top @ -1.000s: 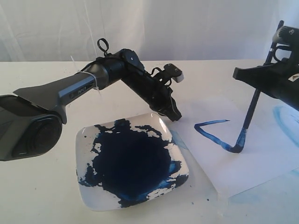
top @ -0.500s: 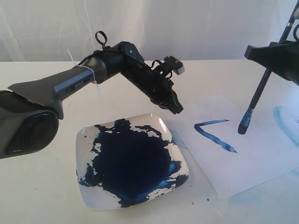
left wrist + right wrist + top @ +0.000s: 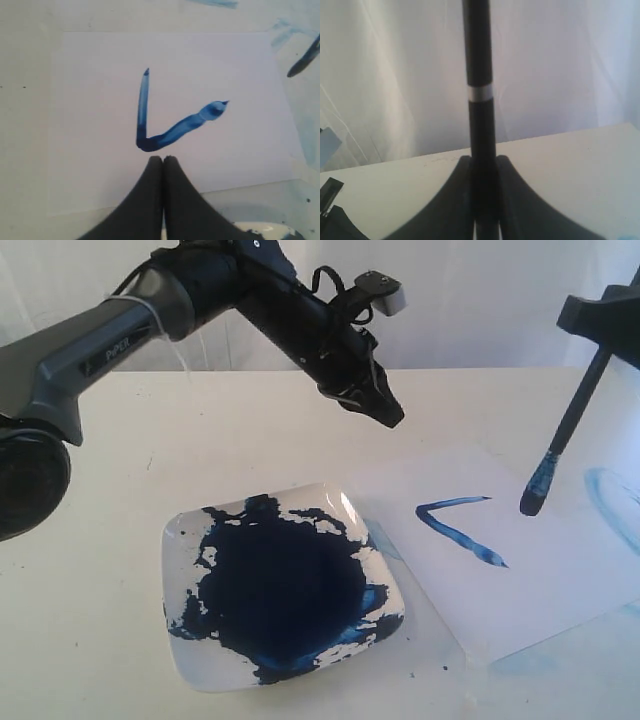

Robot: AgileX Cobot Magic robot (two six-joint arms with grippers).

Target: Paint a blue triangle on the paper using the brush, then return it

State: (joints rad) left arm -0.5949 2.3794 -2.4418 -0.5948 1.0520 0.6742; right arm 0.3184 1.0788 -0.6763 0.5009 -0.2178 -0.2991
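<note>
Black and thin, the long paintbrush (image 3: 572, 415) hangs tilted from my right tool (image 3: 606, 340), which pinches the handle between its 2 fingers. In the right wrist view the handle (image 3: 479, 60) rises straight out of that tool (image 3: 482, 162), with a small silver band (image 3: 480, 93) partway up it. The blue-stained bristles (image 3: 535, 492) point down over the plain white rectangular paper (image 3: 520, 590), on the side away from the plate. They look lifted off the sheet.

On the paper, the blue triangle (image 3: 450, 532) is only 2 streaky dark blue strokes that meet at 1 corner. The 3rd side is open. The longer stroke is the thicker one and ends in a pale blob (image 3: 214, 110).

My left tool (image 3: 392, 418) is pressed together and holds nothing. It hangs in the air above the counter, behind the plate and near the paper's corner. Through the left wrist view its closed tips (image 3: 163, 160) point at the corner where the 2 strokes (image 3: 170, 136) join, and the brush tip (image 3: 305, 64) shows at the edge of the frame.

The white square plate (image 3: 185, 540), smeared with dark blue paint, sits on the white counter (image 3: 120, 490) just beside the paper. A pale blue curved smear (image 3: 610, 495) marks the counter beyond the far side of the sheet.
</note>
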